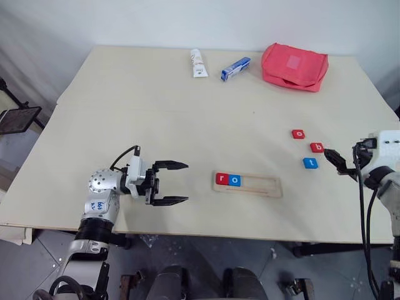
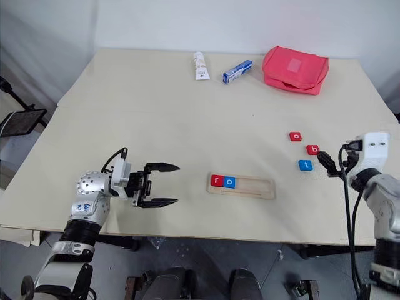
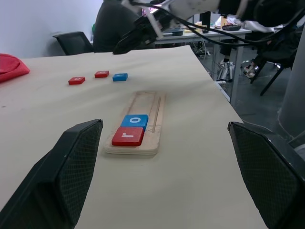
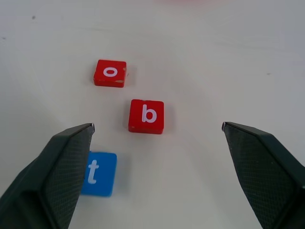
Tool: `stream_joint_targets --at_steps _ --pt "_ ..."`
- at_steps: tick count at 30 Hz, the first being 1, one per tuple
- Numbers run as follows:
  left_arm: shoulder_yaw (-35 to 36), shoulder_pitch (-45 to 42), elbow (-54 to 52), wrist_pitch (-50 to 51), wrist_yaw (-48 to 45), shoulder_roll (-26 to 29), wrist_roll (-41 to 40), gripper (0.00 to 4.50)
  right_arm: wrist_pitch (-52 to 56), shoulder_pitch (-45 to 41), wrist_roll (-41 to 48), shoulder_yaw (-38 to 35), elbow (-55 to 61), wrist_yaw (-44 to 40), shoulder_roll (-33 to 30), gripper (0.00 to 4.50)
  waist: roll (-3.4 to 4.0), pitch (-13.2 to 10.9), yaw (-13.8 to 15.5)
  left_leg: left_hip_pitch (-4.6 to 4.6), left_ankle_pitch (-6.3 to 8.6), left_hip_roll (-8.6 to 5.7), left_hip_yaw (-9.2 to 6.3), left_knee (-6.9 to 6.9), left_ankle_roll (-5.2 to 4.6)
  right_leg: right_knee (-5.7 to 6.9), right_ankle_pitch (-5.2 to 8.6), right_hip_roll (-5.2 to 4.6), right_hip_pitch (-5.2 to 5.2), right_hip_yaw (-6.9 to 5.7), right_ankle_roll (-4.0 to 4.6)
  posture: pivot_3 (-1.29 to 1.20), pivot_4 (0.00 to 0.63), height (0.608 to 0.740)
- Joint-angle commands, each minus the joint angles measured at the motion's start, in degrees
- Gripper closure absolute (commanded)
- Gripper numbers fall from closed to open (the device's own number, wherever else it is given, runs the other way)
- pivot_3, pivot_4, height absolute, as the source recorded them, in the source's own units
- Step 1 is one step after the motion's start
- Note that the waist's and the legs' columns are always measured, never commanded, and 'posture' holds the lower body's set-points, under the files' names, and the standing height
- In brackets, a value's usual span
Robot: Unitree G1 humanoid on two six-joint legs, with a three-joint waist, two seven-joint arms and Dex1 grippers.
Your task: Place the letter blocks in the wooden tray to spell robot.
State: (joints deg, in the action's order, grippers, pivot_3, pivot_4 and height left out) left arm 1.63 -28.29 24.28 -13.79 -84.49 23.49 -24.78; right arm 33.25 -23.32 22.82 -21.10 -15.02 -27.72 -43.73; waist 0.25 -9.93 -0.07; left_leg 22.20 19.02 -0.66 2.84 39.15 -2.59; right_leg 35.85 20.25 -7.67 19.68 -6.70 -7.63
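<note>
Right claw (image 1: 337,161) sits at the right edge of the head view with its two black fingers spread wide and nothing between them, its tips pointing toward the frame's left, where three loose letter blocks lie on the table (image 1: 156,119). Just left of the tips is the red b block (image 1: 317,147), with the blue t block (image 1: 310,163) just below it and the red o block (image 1: 298,134) above and a little further left. In the right wrist view the b block lies squarely between the open fingers and ahead of them, so I judge it the next piece wanted.

Lower centre of the head view holds the wooden tray (image 1: 262,185), its long axis running left to right across the frame. A red r block (image 1: 221,179) and a blue o block (image 1: 234,180) fill its left end, touching; the rest of the groove is bare.

Left claw (image 1: 172,183) hovers at lower left, fingers apart and empty, pointing at the tray's left end but well apart from the loose blocks. The right arm is plainly the nearer one for the pick.
</note>
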Motion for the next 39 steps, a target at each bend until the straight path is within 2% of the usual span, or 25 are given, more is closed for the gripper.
stream_joint_targets --at_steps 1,12,23,27,33,38,39 --pt "0.4 0.9 -2.7 0.0 0.0 0.2 -1.3 0.03 -3.0 -6.3 -3.0 2.3 -8.9 -2.5 -1.9 0.0 0.0 0.0 -0.2 -0.01 0.0 0.01 -0.01 0.0 0.0 0.01 0.0 0.01 0.0 -0.01 0.0 0.0 0.15 0.74" --pt "0.4 3.4 -6.6 1.1 1.1 0.5 -1.6 0.03 -11.8 -20.4 -9.7 8.4 -33.4 -6.7 -0.2 0.0 0.0 0.0 -0.2 0.04 0.0 0.02 -0.05 -0.02 0.0 0.0 0.0 -0.02 0.02 -0.05 0.0 0.0 0.15 0.74" --pt "0.5 4.7 -8.3 1.4 2.5 0.5 -1.6 0.03 -17.3 -25.9 -13.4 10.1 -44.9 -7.4 1.7 0.0 0.01 0.0 -0.3 0.04 0.0 0.03 -0.05 -0.03 0.01 0.0 0.0 -0.02 0.02 -0.06 0.0 0.0 0.15 0.74" --pt "0.4 4.7 -8.2 1.0 2.9 0.3 -1.5 0.0 -16.7 -26.8 -13.9 10.0 -46.8 -6.2 1.8 0.83 0.01 0.0 -0.3 0.03 0.0 0.03 -0.05 -0.03 0.01 -0.01 0.0 -0.01 0.01 -0.06 0.0 0.0 0.15 0.74" --pt "0.5 4.6 -6.9 0.2 2.1 0.3 -1.6 0.0 -17.4 -27.0 -13.8 9.1 -46.9 -4.5 1.6 2.99 0.01 0.0 -0.2 0.04 0.0 0.03 -0.07 -0.03 0.01 0.0 0.0 -0.02 0.0 -0.06 0.0 0.0 0.15 0.74" --pt "0.6 3.9 -4.5 -0.4 0.5 0.6 -1.7 0.0 -15.2 -23.6 -11.7 6.8 -38.5 -3.1 1.2 3.04 0.02 0.0 -0.2 0.06 0.0 0.03 -0.09 -0.03 0.01 -0.01 0.0 -0.01 0.02 -0.07 0.0 0.0 0.15 0.74" --pt "0.6 3.7 -4.0 -0.5 0.0 0.7 -1.8 0.0 -13.5 -21.7 -10.9 6.0 -33.9 -2.2 1.3 3.04 0.02 0.0 -0.1 0.08 0.0 0.03 -0.08 -0.03 0.01 -0.01 0.0 -0.02 0.03 -0.07 0.0 0.0 0.15 0.74"
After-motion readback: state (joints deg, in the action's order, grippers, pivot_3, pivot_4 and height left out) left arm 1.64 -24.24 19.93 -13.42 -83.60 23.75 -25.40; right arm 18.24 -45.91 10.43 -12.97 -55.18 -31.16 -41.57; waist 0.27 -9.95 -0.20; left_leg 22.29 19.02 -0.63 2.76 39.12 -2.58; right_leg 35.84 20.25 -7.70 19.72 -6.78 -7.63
